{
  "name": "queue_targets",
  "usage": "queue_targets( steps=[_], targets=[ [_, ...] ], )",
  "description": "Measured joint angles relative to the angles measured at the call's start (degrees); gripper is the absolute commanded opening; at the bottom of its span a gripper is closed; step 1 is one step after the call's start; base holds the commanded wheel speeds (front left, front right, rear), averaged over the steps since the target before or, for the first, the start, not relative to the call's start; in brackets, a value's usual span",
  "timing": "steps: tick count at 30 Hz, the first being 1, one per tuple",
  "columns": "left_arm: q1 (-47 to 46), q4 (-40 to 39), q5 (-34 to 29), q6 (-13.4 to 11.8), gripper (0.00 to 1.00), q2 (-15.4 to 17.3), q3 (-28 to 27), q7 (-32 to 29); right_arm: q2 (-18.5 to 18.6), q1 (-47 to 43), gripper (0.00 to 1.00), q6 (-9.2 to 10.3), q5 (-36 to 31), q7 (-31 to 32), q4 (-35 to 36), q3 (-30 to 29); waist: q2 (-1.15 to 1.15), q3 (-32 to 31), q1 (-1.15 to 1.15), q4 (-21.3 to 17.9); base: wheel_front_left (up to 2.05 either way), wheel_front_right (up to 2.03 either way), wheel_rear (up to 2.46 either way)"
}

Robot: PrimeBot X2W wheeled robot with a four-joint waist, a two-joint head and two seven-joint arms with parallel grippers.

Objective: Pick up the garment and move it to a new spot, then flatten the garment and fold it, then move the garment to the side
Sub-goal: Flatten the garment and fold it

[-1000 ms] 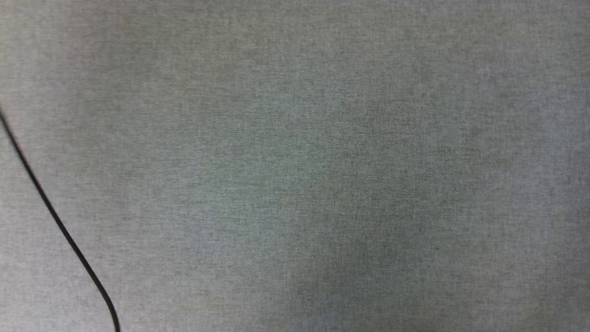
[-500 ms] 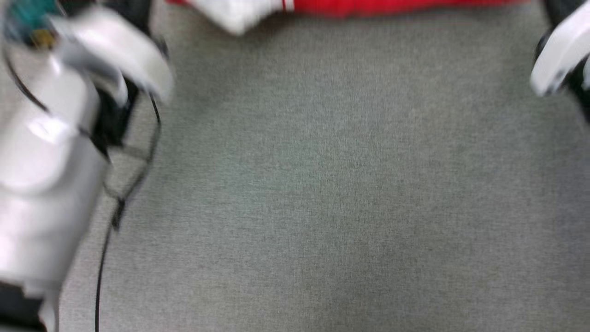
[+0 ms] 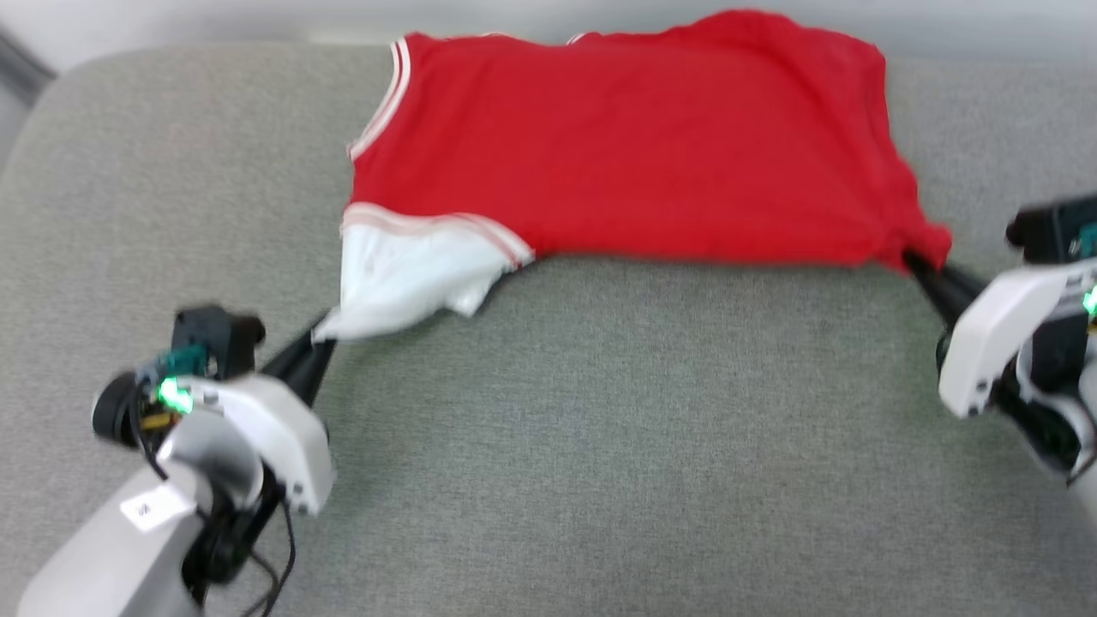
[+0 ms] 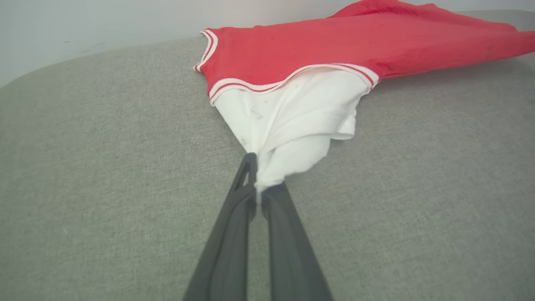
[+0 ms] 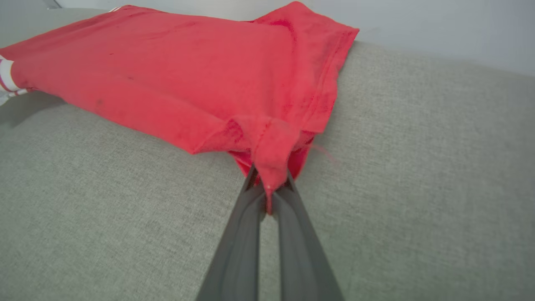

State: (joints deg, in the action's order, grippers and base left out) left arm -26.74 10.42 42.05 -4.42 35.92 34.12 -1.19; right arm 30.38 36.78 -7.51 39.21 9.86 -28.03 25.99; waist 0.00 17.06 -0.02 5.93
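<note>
Pinching garment (image 3: 617,137) tight: L claw (image 3: 320,337), R claw (image 3: 911,258).

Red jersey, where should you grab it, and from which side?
Grip the jersey by its near white corner and red corner, coming low from the robot's side. They bunch into points sticking out; the rest lies spread on the grey cushion.

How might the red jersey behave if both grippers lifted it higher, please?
Probably floppy: the jersey bunches to a point where the left gripper and right gripper pinch it. Likely to sag between them: its middle rests on the cushion.
</note>
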Motion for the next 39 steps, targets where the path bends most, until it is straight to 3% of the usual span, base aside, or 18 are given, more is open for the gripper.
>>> queue_targets(
  steps=[10,23,28,39],
  targets=[
    [16.2,-14.1,4.6,-4.0,0.0,8.1,1.4,-6.9,3.3,-11.9,0.0,0.0,5.3,0.6,4.0,1.7,0.0,-6.9,0.0,0.8,0.0,0.0,0.0],
    [28.7,-26.0,10.5,-6.3,0.0,13.0,3.5,-11.8,7.8,-26.9,0.0,0.0,10.0,6.0,11.6,-0.2,0.0,-13.4,0.01,0.9,0.0,0.0,0.0],
    [32.5,-29.2,12.3,-6.8,0.0,14.0,4.7,-12.8,9.5,-34.2,0.0,0.01,12.5,10.3,17.1,-2.4,0.0,-14.6,0.01,0.4,0.0,0.0,0.0],
    [30.7,-30.7,10.7,-7.2,0.0,13.8,2.3,-9.2,8.8,-36.8,0.0,0.01,12.5,13.9,22.9,-8.5,0.0,-13.3,0.02,-0.4,0.0,0.0,0.0]
  ],
)
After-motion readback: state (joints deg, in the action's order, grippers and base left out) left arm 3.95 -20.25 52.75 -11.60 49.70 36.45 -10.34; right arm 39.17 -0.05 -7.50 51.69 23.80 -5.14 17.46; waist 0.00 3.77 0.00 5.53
